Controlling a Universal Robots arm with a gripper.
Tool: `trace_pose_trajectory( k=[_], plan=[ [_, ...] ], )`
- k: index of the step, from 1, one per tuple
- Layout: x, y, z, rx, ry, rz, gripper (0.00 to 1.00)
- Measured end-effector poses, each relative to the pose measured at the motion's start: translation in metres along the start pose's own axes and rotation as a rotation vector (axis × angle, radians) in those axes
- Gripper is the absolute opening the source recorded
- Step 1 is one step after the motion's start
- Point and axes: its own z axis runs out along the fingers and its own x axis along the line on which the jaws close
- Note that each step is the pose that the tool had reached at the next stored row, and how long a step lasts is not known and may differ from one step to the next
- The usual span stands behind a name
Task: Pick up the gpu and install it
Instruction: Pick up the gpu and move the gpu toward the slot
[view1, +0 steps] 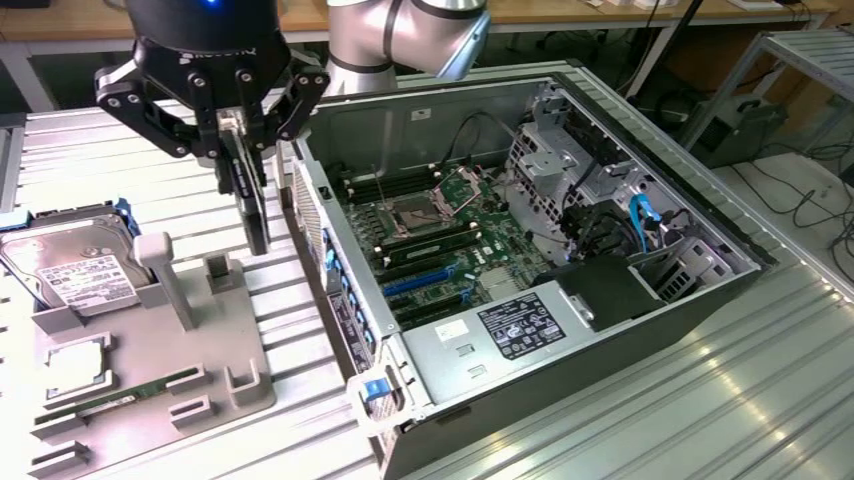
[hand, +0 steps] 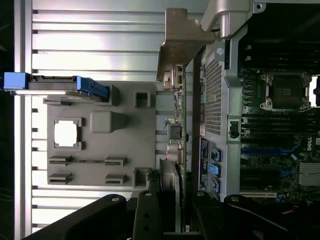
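Note:
The gpu (view1: 248, 200) hangs on edge as a thin dark card, lifted above the grey holder tray (view1: 200, 370). My gripper (view1: 238, 130) is shut on its top edge, just to the exterior view's left of the open computer case (view1: 400, 115). In the wrist view the gpu (hand: 181, 130) runs edge-on from my gripper (hand: 175, 200) to its pale metal bracket (hand: 182, 40). It hangs between the tray (hand: 135, 135) and the case's outer wall. The motherboard (view1: 454, 250) with its blue slots (view1: 420, 280) lies inside the case, apart from the card.
A silver hard drive (view1: 74, 265) in a blue frame leans in the tray at the exterior view's left. A green memory stick (view1: 127, 392) lies in a tray slot. The case holds a power supply (view1: 527, 325), drive cages (view1: 574, 150) and cables. The table is ribbed metal.

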Motion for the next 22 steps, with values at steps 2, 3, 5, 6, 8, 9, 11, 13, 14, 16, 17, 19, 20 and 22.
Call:
trace_pose_trajectory(
  k=[2, 3, 5, 6, 8, 9, 11, 13, 14, 16, 17, 19, 20, 22],
  plan=[
    [-0.005, -0.0001, -0.0001, 0.0001, 0.0001, 0.0, 0.28],
    [-0.007, -0.0001, 0.0, 0.0, 0.0, 0.0, 0.28],
    [-0.009, -0.0002, 0.0, 0.0, 0.0001, 0.0, 0.28],
    [-0.011, -0.0002, 0.0, 0.0, 0.0001, -0.001, 0.28],
    [-0.013, -0.0003, 0.0, 0.0001, 0.0004, -0.009, 0.28],
    [-0.014, -0.0003, 0.0, 0.0, 0.0007, -0.016, 0.28],
    [-0.017, -0.0003, 0.0, 0.0, 0.0012, -0.025, 0.28],
    [-0.019, -0.0004, 0.0, 0.0, 0.0013, -0.025, 0.28],
    [-0.022, -0.0004, 0.0, 0.0, 0.0012, -0.025, 0.28],
    [-0.026, -0.0005, 0.0, 0.0, 0.0012, -0.025, 0.28],
    [-0.028, -0.0005, 0.0, 0.0, 0.0011, -0.023, 0.28],
    [-0.031, -0.0005, 0.0, 0.0, 0.0007, -0.015, 0.28],
    [-0.032, -0.0005, 0.0, 0.0, 0.0006, -0.01, 0.28],
    [-0.035, -0.0006, 0.0, 0.0, 0.0004, -0.008, 0.28]
  ],
)
